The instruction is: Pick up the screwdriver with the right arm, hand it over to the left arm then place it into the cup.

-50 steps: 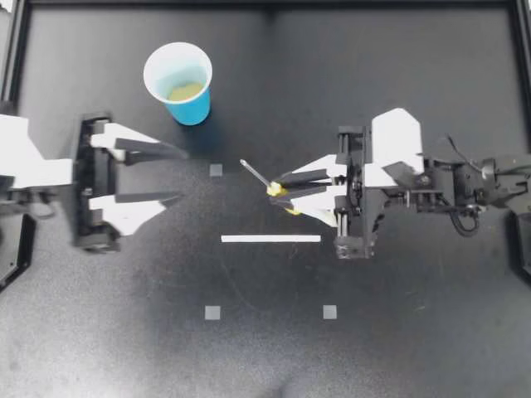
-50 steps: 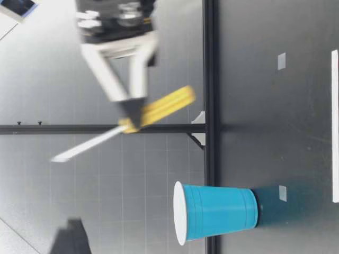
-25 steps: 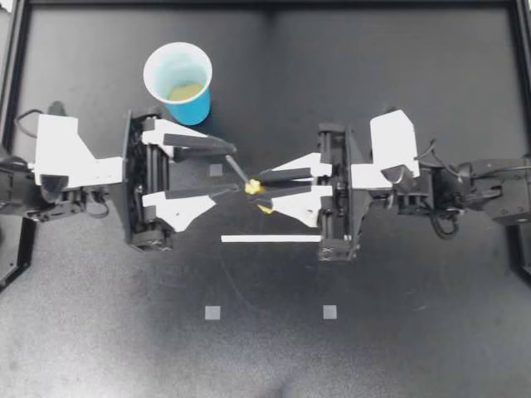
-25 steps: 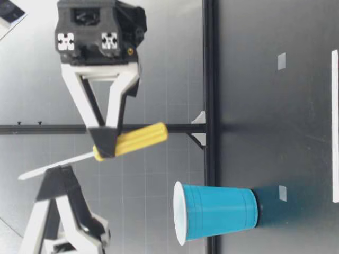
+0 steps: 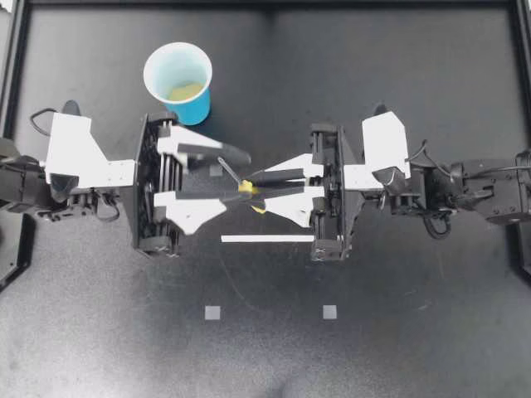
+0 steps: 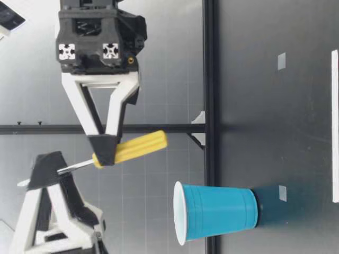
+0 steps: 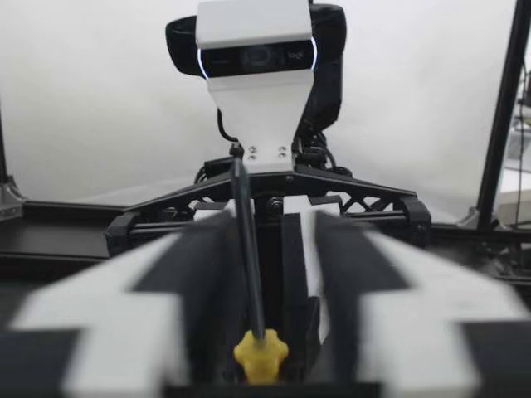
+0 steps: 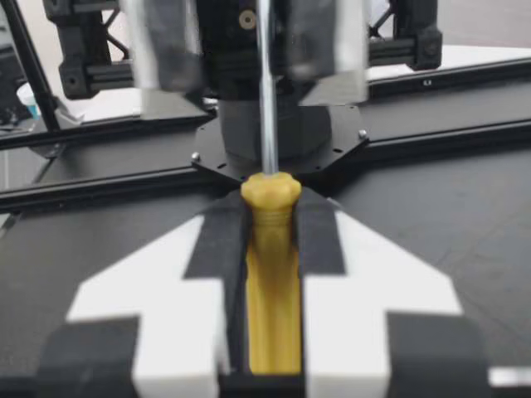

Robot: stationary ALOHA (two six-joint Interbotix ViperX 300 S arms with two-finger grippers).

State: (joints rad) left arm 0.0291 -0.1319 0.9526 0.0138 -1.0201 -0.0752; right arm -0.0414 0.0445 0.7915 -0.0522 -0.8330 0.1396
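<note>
While the right claw [image 5: 251, 187] is closed down narrow on the yellow handle of the screwdriver [image 5: 230, 172], the left claw [image 5: 246, 174] stands spread open, and you can see the bare metal shaft running between its fingers. From the left wrist view the shaft sits in the gap clear of both of them. The right wrist view shows you both right fingers [image 8: 211, 249] pressed against the handle from either side, with the shaft pointing straight ahead at the other claw. The screwdriver hangs in the air near the cup [image 5: 178, 79] but apart from it, on the right arm's side. In the low view it lies higher than the cup's rim, handle end tilted lower. The blue cup stands upright on the table [image 5: 373, 332], and you can make out a pale yellowish patch at its bottom that I cannot identify.
</note>
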